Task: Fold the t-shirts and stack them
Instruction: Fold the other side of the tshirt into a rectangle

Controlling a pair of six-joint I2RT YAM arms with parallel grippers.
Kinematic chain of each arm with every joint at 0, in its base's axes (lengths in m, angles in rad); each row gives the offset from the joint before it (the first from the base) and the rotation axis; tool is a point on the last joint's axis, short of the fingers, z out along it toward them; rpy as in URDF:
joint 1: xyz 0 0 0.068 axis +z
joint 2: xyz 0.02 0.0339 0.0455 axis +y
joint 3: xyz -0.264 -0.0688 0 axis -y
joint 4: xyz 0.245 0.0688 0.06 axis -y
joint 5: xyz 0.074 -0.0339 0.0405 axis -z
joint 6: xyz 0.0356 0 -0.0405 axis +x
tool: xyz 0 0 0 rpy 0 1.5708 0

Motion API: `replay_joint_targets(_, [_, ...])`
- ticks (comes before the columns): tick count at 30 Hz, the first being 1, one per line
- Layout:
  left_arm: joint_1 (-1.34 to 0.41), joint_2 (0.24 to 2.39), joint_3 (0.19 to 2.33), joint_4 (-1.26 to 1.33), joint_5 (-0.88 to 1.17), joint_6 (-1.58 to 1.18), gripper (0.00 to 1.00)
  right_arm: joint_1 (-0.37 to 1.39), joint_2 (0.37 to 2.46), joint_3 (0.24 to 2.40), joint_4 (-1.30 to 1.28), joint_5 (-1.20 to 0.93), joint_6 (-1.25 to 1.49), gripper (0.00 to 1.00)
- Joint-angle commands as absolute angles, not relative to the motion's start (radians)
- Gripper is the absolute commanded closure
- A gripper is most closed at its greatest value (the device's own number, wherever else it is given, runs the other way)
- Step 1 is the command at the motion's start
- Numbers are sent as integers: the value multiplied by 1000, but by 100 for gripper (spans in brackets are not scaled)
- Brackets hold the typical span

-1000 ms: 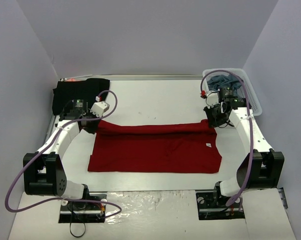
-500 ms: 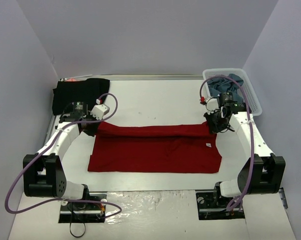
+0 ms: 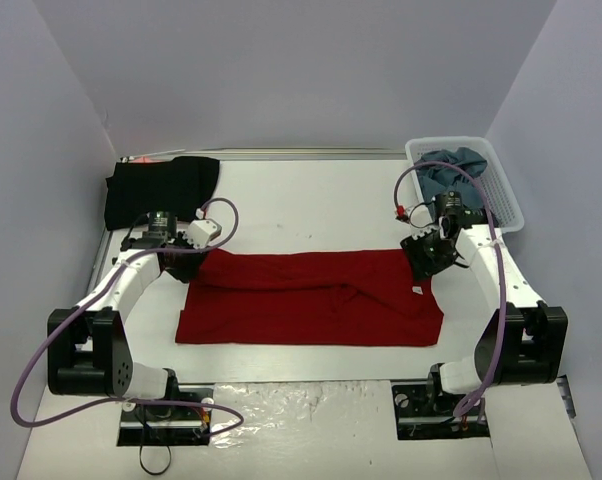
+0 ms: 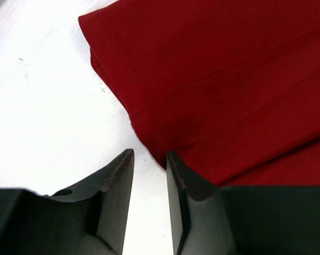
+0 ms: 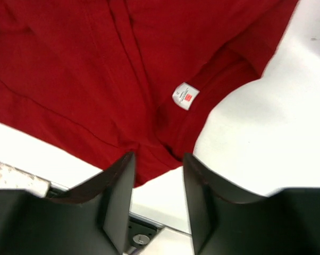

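Observation:
A dark red t-shirt [image 3: 311,298] lies flat in the middle of the white table [image 3: 311,205], its far part folded over toward the near side. My left gripper [image 3: 184,262] is at the shirt's far left corner, open and empty. In the left wrist view the left gripper [image 4: 149,155] is over bare table, with the red hem [image 4: 229,79] just ahead. My right gripper [image 3: 424,258] is open and empty above the shirt's right end. The right wrist view shows the right gripper [image 5: 158,156] over the collar and its white label [image 5: 185,96]. A black t-shirt [image 3: 161,190] lies at the back left.
A white lattice basket [image 3: 501,190] at the back right holds blue-grey shirts [image 3: 451,168]. Grey walls close in the table on three sides. The table's near edge with a screw [image 5: 141,239] shows under the right gripper. Purple cables loop off both arms.
Both grippers have carried the shirt's far edge toward the near side, widening the folded band. They now stand open with the cloth lying on the table.

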State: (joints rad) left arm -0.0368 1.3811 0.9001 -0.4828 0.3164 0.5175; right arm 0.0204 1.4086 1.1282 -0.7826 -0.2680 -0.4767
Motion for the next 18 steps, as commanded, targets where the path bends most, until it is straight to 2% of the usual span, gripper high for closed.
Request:
replay_joint_targets(1, [-28,1325,879,-497,314,575,69,18,1427,1098,-870,-297,-526,61])
replay_joint_targets(3, [-28,1315,873,-499,310,581,56,20,1413,1098,-887,-308,-537,60])
replay_joint_targets(4, [-28,1306,873,-512,308,590,54,20,1407,1101,-890,-308,-540,60])
replay_joint_targets(12, [-28,1288,914,-528,302,566,50,26,1439,1164,-897,-328,-566,60])
replay_joint_targets(18, [-28,1351,986,-531,307,473,49,44,1569,1245,-894,-478,-617,62])
